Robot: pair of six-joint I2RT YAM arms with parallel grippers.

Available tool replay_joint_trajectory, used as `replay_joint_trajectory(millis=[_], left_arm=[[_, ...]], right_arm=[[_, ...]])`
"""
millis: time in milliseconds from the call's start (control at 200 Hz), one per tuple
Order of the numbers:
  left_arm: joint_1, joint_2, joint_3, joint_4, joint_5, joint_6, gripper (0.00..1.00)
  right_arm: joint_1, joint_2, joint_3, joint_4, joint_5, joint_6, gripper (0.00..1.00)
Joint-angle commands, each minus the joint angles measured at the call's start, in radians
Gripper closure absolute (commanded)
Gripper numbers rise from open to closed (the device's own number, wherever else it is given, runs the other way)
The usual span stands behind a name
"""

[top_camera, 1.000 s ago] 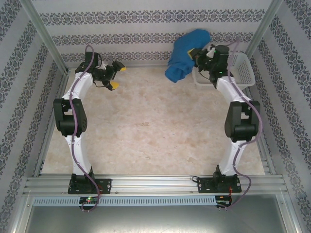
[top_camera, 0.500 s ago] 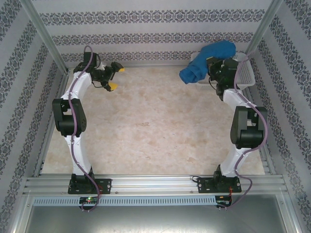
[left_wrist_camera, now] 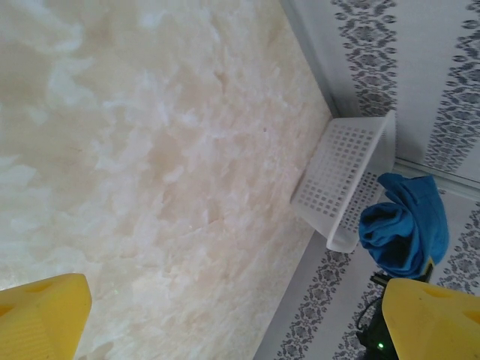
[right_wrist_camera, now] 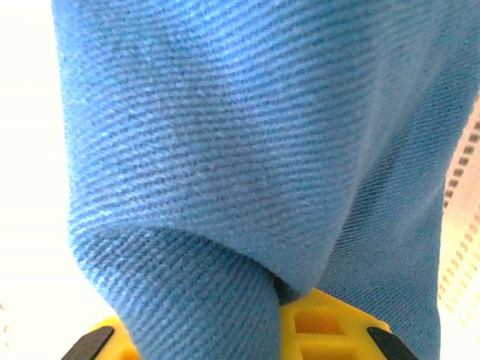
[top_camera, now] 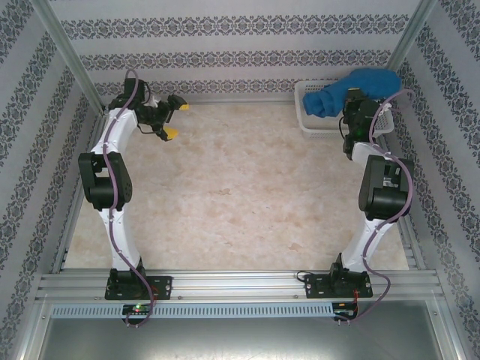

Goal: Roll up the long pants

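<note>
The long pants (top_camera: 364,84), a bunched royal-blue mass, hang at 1 o'clock of the table (top_camera: 240,195), over the white mesh basket (top_camera: 307,124) in the far corner; whether cloth touches the basket cannot be told. The right gripper (top_camera: 349,101) pinches a fold of the pants, and its yellow fingers (right_wrist_camera: 330,324) sit against the twill. At 11 o'clock the left gripper (top_camera: 178,120) has its jaws spread wide above bare tabletop, holding nothing.
</note>
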Motion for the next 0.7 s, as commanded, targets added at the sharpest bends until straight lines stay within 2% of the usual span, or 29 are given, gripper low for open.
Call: replay_joint_trajectory(millis=[0,335,535,694], left_arm=[[0.021,0.031,0.072,-0.076,0.032,0.039,0.00],[0.051,0.088,0.104,-0.096,0.071,0.047,0.00],[0.056,0.099,0.103,-0.083,0.080,0.042,0.00],[0.058,0.090,0.073,-0.060,0.085,0.032,0.00]], right_arm=[[-0.006,0.017,0.013,0.271,0.086,0.043,1.00],[0.011,0.092,0.035,0.296,0.181,0.047,1.00],[0.050,0.117,0.070,0.234,0.214,0.046,1.00],[0.091,0.139,0.161,0.147,0.209,0.028,1.00]])
